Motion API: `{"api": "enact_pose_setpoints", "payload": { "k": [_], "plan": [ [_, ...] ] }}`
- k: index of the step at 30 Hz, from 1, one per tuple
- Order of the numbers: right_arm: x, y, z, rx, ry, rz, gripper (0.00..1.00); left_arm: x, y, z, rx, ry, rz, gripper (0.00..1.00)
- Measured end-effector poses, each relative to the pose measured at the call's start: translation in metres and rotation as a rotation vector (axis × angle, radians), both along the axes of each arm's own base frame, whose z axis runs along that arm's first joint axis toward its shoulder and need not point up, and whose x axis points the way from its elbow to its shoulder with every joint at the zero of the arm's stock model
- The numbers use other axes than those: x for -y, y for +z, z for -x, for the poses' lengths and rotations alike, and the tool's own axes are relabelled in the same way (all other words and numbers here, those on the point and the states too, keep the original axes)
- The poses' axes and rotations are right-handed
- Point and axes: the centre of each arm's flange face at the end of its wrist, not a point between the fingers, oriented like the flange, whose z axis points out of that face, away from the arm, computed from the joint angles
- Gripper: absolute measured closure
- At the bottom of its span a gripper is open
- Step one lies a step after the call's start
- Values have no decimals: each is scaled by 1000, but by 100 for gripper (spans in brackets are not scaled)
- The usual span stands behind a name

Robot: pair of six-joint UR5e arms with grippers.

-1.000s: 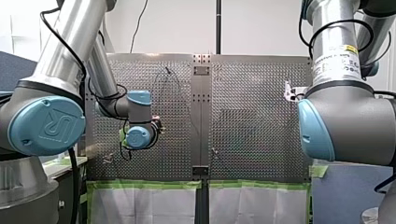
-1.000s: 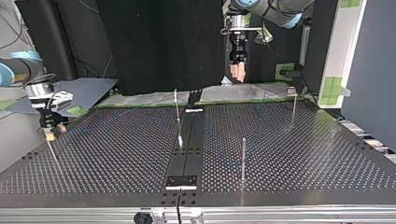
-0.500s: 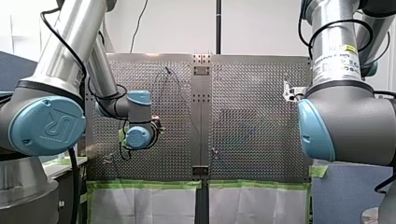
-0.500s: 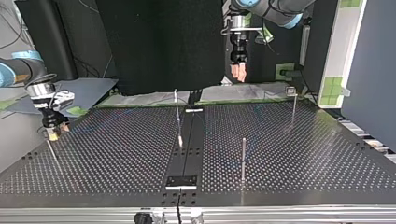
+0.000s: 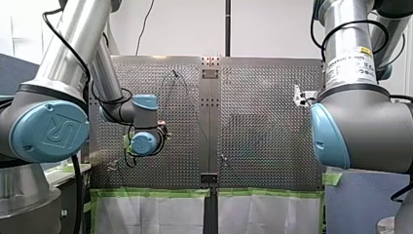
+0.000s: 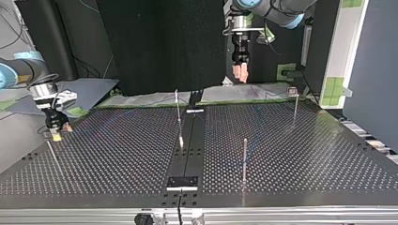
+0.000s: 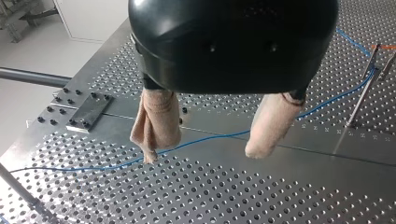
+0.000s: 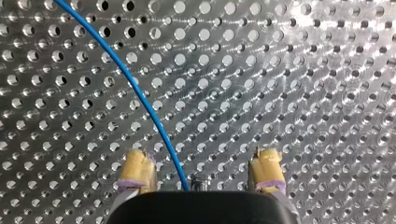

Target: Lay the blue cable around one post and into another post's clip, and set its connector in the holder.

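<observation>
Gleaming perforated table [image 6: 305, 154], black curtain [image 6: 159, 47] behind, left gripper [image 7: 203, 154] fingers spread, empty, right gripper [image 8: 201, 156] fingers apart astride blue cable [image 8: 139, 95].

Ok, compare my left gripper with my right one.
My left gripper has beige pads; my right gripper has yellow ones. The left hangs high over the table; the right sits low over it. The blue cable runs between the right's fingers, but lies well below the left's. Both are open.
</observation>
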Motion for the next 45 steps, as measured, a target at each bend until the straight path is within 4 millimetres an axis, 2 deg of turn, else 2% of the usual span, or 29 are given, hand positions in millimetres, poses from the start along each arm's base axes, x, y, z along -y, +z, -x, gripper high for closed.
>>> {"api": "enact_pose_setpoints", "payload": {
  "k": [13, 34, 45],
  "plan": [
    [-3, -2, -7, -20, 9, -6, 1, -2, 0, -1, 0, 7, 2, 2],
    [-23, -17, -17, -170, -26, -97, 1, -4, 0, -3, 0, 11, 6, 2],
    [-27, -18, -30, -185, -22, -101, 1, -4, 0, -3, 0, 11, 7, 2]
  ]
}}
